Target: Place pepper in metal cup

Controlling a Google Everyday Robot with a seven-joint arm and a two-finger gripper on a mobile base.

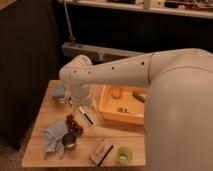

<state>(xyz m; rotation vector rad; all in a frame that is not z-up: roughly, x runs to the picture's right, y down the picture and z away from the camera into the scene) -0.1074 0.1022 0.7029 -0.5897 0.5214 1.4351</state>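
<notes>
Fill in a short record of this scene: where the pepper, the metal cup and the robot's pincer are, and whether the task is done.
pepper: small dark green elongated pepper, lying in the orange plastic tray
cup: small round shiny metal cup, upright on the wooden table, beside the crumpled blue cloth
pincer: pincer open, empty, above the table, left of the tray
task: not yet done
</notes>
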